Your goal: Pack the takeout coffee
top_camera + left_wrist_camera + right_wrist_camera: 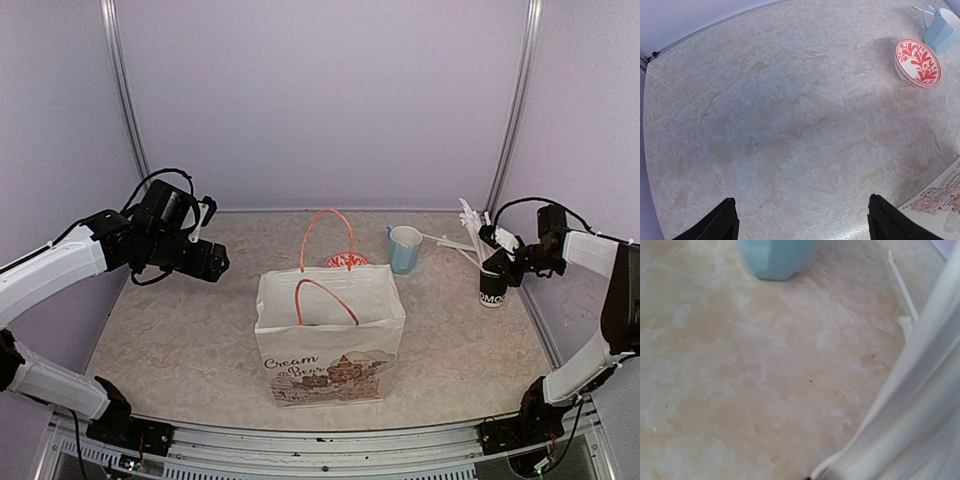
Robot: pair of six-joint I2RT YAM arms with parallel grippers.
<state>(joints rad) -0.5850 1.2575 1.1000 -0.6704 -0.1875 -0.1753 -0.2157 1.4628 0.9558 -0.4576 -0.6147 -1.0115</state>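
Observation:
The takeout coffee is the dark cup at the far right. A white paper bag (330, 340) with orange handles stands open at mid-table; its printed corner (940, 200) shows in the left wrist view. My left gripper (215, 262) hovers left of the bag, above bare table. It is open (802, 222), with nothing between its black fingertips (725, 220). My right gripper (503, 262) is at the far right, against the dark cup (492, 288) of white straws (470, 222). Its fingers do not show in the right wrist view, where blurred white straws (920, 405) fill the right side. I cannot tell whether one is pinched.
A light blue mug (405, 248) stands behind the bag on the right, also seen from both wrists (942, 27) (775, 257). A red-patterned bowl (918, 62) sits just behind the bag. A loose straw (445, 241) lies between mug and dark cup.

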